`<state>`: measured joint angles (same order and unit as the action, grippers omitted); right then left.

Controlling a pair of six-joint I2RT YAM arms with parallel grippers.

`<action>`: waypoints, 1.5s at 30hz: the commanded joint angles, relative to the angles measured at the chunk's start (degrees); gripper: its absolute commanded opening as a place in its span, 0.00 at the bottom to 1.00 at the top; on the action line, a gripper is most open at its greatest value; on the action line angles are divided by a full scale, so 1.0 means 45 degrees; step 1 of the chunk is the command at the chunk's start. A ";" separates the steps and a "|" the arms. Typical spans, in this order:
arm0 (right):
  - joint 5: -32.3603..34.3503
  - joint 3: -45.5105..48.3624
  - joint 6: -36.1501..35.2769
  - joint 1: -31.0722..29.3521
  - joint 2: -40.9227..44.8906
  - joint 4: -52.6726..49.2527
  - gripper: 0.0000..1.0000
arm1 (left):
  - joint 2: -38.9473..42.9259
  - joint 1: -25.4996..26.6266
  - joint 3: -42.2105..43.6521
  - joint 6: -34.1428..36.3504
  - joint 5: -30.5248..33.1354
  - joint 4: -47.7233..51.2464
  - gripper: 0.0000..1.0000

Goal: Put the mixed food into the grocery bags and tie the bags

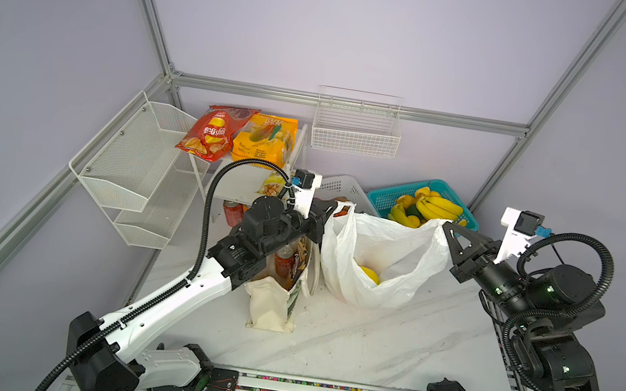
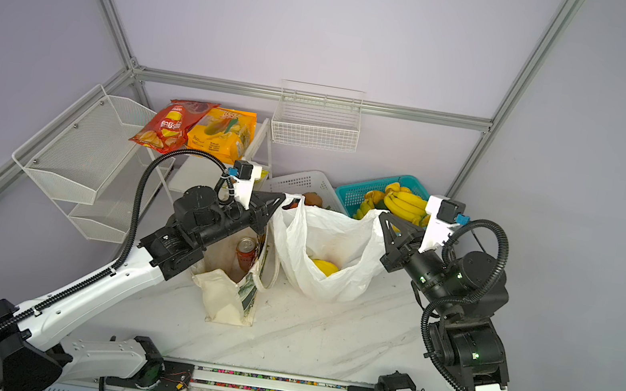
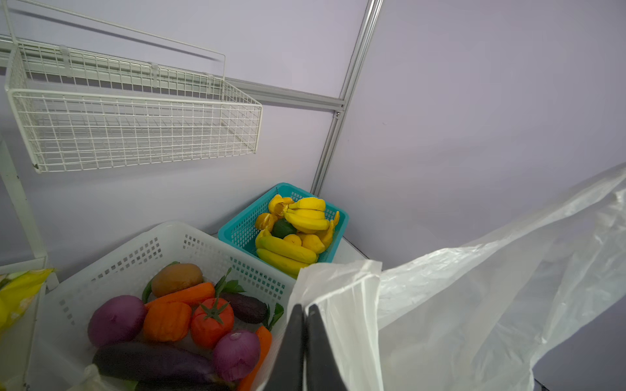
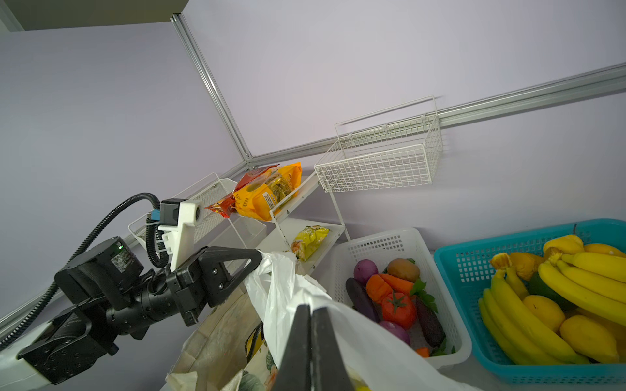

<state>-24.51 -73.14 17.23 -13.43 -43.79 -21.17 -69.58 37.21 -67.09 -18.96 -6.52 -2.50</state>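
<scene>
The white plastic carrier bag [image 1: 378,252] [image 2: 338,242] stands open mid-table, stretched between both grippers. My left gripper [image 1: 332,208] [image 3: 306,307] is shut on its left handle, and my right gripper [image 1: 445,225] [image 4: 311,308] is shut on its right handle. A round yellow-orange fruit [image 1: 370,274] [image 2: 325,267] lies in the bag's bottom. Just left of it stands the cream canvas tote [image 1: 271,308] [image 2: 222,300], open, with a reddish-brown can [image 1: 283,261] [image 2: 247,252] upright inside. A black packet with yellow marks [image 4: 255,338] shows against the tote's printed side.
Behind the bags are a white lattice basket [image 3: 189,237] of vegetables and a teal basket [image 1: 386,199] of bananas. A wire basket [image 1: 354,135] hangs on the back wall. At back left, a white rack [image 1: 131,161] holds red and yellow-orange packets; another can [image 1: 232,212] stands below.
</scene>
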 commanded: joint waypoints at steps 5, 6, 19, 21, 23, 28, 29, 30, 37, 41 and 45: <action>-0.0220 -0.0367 -0.0198 0.0056 0.0180 0.0173 0.00 | 0.0252 -0.0309 -0.0710 -0.0226 -0.1043 -0.0297 0.00; -0.0255 -0.0261 -0.0180 0.0057 0.0180 0.0173 0.00 | 0.0279 -0.0349 -0.0725 -0.0203 -0.1054 -0.0284 0.00; 0.2478 0.1975 -0.0587 0.0053 -0.1160 0.0544 0.00 | -0.0505 -0.0820 -0.0578 0.0073 -0.0266 0.1485 0.13; 0.2174 0.1910 -0.0589 0.0056 -0.1223 0.0817 0.00 | -0.0242 -0.0808 -0.0633 0.0153 -0.0710 0.1379 0.25; 0.1992 0.1845 -0.0578 0.0065 -0.1298 0.0970 0.00 | 0.0041 -0.0751 -0.0696 0.0323 -0.1123 0.1340 0.35; 0.1568 0.1720 -0.0569 0.0057 -0.1467 0.1201 0.00 | 0.0408 -0.0042 -0.0932 0.0997 -0.0192 0.1438 0.60; 0.1485 0.1729 -0.0539 0.0055 -0.1472 0.1265 0.00 | 0.0395 0.0232 -0.1100 0.1272 0.0330 0.1553 0.64; 0.1449 0.1727 -0.0556 0.0057 -0.1496 0.1286 0.00 | 0.0354 0.0513 -0.1283 0.1817 0.0857 0.1729 0.66; 0.1424 0.1854 -0.0761 0.0055 -0.1573 0.1304 0.00 | -0.0857 0.2546 -0.3517 0.4416 0.3576 0.3531 0.82; 0.1302 0.1911 -0.0783 0.0063 -0.1602 0.1393 0.00 | -0.1214 0.2863 -0.4128 0.5032 0.3152 0.3835 0.85; 0.1248 0.1936 -0.0822 0.0058 -0.1616 0.1387 0.00 | -0.1888 0.2864 -0.4973 0.5682 0.3739 0.4891 0.85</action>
<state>-18.04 -64.36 14.50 -13.39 -51.03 -16.97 -76.79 50.06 -82.91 1.76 7.35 16.34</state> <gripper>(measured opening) 0.042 0.854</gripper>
